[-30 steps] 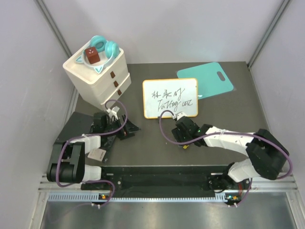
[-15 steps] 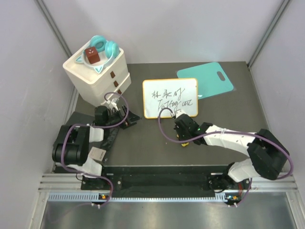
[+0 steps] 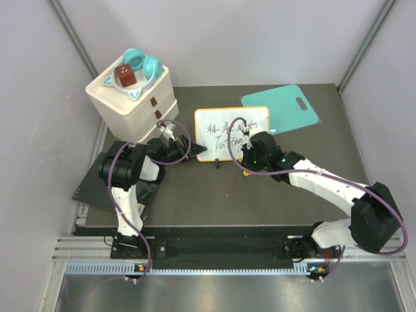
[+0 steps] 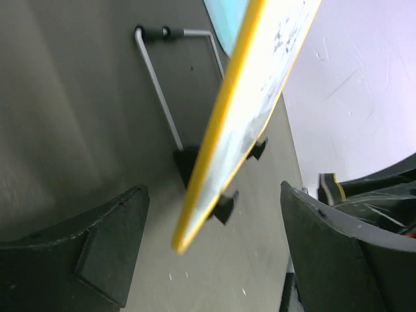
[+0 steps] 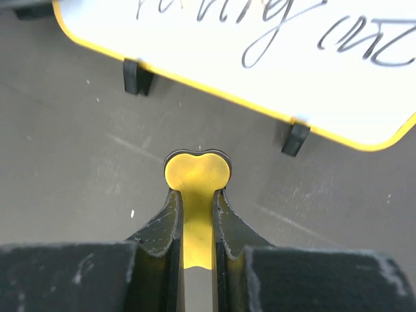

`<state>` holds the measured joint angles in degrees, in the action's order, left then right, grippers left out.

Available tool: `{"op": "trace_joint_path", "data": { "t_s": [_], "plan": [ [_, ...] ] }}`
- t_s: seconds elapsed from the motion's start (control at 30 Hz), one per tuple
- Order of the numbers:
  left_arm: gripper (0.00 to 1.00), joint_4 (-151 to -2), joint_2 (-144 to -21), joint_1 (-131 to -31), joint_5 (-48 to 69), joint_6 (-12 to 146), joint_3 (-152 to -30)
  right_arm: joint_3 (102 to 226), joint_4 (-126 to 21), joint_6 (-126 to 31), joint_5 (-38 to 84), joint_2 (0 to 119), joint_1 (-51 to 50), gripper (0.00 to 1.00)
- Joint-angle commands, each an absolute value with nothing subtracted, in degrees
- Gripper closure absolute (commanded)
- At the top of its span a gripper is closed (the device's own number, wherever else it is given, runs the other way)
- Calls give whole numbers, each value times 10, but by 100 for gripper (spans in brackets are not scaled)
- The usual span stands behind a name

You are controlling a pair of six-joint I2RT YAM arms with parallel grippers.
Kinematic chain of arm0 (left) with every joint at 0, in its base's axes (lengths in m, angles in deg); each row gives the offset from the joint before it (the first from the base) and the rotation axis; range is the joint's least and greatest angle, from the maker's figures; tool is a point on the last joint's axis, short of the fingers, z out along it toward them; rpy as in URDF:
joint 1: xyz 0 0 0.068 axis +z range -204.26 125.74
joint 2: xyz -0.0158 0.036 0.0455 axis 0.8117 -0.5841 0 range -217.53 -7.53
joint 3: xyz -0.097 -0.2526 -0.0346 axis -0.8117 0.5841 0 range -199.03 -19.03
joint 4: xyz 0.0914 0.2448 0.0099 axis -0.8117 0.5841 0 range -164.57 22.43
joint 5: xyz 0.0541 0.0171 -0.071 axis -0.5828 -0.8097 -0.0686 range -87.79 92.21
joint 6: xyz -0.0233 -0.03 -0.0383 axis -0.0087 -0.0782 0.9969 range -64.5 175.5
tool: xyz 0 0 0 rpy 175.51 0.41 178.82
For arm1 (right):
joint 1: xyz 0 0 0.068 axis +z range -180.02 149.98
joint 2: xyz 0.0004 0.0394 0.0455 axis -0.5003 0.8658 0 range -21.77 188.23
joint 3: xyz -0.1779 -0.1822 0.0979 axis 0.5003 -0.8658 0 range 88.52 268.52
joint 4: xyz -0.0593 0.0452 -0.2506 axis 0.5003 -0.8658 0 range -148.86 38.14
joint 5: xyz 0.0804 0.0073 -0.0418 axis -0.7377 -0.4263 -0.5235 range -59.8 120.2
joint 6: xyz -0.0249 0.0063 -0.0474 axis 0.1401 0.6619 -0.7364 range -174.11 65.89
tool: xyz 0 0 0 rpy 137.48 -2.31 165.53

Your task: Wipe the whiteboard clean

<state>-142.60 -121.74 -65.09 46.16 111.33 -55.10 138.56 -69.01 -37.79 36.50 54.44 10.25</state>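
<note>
The right gripper [image 5: 197, 195] pinches a flat yellow plastic piece [image 5: 197, 172]. The small yellow-framed white board [image 5: 260, 52] stands just ahead, long side crosswise. The left gripper [image 4: 211, 234] is spread, facing its end.

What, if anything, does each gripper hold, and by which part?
The right gripper is shut on a flat yellow tool, by its stem. The left gripper holds nothing; its open jaws straddle the whiteboard.

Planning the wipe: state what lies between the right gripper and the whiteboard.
Right wrist view: only bare dark table lies between the whiteboard and the right gripper, which is shut on a flat yellow piece.
</note>
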Motion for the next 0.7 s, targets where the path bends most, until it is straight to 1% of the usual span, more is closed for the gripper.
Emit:
{"op": "trace_joint_path", "data": {
  "t_s": [0.0, 0.1, 0.27, 0.37, 0.4, 0.47, 0.5, 0.53, 0.57, 0.6, 0.67],
  "plan": [
    [16, -1521, -1264, -659, 448, 1129, -594, 1434, -657, -379, 335, 561, 87, 100],
    [22, -1549, -1302, -663, 453, 1148, -613, 1442, -642, -378, 334, 572, 80, 100],
    [27, -1636, -1344, -667, 454, 1173, -620, 1456, -610, -372, 322, 591, 58, 100],
    [39, -1651, -1356, -667, 459, 1180, -627, 1465, -594, -375, 328, 608, 49, 100],
    [46, -1653, -1358, -670, 461, 1181, -628, 1464, -587, -377, 330, 613, 46, 100],
    [51, -1661, -1363, -670, 465, 1185, -631, 1457, -564, -374, 330, 616, 31, 100],
    [53, -1663, -1365, -671, 469, 1186, -631, 1437, -523, -369, 322, 616, 21, 100],
    [60, -1665, -1367, -672, 472, 1186, -633, 1428, -497, -355, 308, 617, 8, 100],
    [64, -1675, -1368, -673, 475, 1189, -633, 1421, -482, -346, 285, 621, -4, 100],
    [67, -1682, -1372, -673, 480, 1190, -634, 1412, -457, -342, 281, 624, -23, 100],
    [73, -1693, -1373, -672, 483, 1194, -629, 1414, -452, -349, 296, 637, -30, 100]
  ]
}}
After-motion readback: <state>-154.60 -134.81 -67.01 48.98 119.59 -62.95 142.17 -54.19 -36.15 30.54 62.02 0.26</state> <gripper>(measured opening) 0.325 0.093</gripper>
